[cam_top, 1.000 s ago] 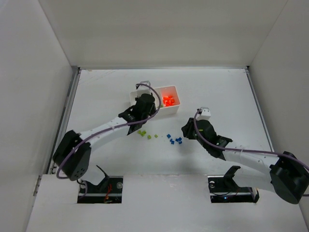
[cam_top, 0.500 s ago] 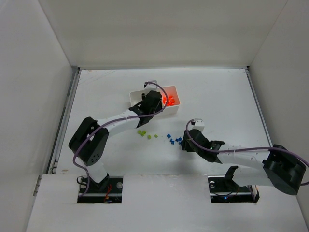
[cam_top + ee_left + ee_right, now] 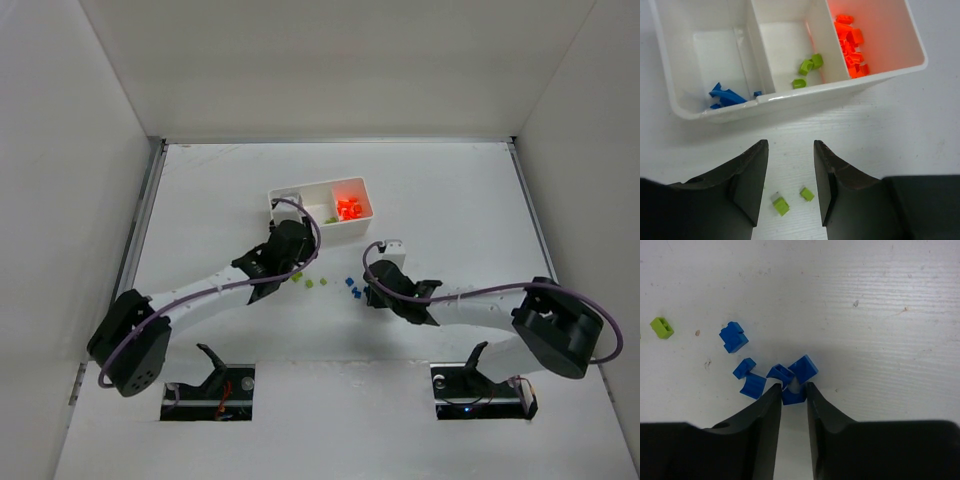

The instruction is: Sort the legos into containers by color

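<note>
1. The white tray (image 3: 790,96) lay across the top of the left wrist view, resting on the surface (image 3: 920,115). In the top view it sat just above the centre of the frame.
2. Its left compartment held blue pieces (image 3: 725,95). The middle one held three green bricks (image 3: 805,66), and the right one a heap of orange bricks (image 3: 852,47).
3. The left pincer (image 3: 790,150) hung just below the tray's near wall with its jaws apart. Only bare surface showed between the tips.
4. Two loose green bricks (image 3: 781,205) lay on the surface at the bottom of that view, in the gap between the fingers, near each other but not touching.
5. The right pincer (image 3: 792,390) was down at the surface, at lower centre of the right wrist view. Its jaws stood narrow on either side of a blue brick (image 3: 792,399), which seemed to touch both. I could not tell whether it was clamped.
6. Five more blue bricks (image 3: 753,385) lay loose above and to the left of those tips, two of them just beside the brick between the jaws.
7. One green brick (image 3: 661,327) lay at the left edge of that view, well apart from the blue cluster.
8. In the top view the loose bricks lay below the tray, between the two pincers.
</note>
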`<move>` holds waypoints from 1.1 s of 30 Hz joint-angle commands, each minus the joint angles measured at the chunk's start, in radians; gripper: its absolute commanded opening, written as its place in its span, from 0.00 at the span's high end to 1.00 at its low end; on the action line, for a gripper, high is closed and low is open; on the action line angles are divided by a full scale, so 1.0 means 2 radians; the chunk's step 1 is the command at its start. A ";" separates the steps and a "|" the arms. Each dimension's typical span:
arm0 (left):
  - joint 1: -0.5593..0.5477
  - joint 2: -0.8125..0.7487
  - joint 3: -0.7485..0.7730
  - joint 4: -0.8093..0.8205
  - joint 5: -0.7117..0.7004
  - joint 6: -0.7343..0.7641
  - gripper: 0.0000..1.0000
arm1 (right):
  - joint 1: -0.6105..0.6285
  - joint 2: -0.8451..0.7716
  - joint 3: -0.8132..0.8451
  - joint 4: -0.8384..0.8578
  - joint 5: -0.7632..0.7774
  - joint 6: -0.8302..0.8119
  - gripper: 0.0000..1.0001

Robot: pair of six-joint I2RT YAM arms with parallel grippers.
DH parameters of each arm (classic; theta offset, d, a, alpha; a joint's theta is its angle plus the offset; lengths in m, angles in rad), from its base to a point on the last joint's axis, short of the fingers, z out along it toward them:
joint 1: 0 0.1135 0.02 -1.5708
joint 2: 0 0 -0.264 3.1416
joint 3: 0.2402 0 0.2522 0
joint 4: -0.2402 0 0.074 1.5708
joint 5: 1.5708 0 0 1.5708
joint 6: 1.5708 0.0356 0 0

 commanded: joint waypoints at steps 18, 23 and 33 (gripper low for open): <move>0.036 -0.184 -0.165 -0.036 -0.017 -0.063 0.63 | 0.000 0.037 0.194 -0.012 -0.014 -0.093 0.81; 0.032 -0.216 -0.189 -0.049 -0.018 -0.074 0.65 | -0.009 0.130 0.324 0.028 -0.036 -0.131 0.81; 0.024 -0.258 -0.225 -0.066 -0.013 -0.103 0.65 | -0.024 0.284 0.495 0.028 -0.062 -0.129 0.76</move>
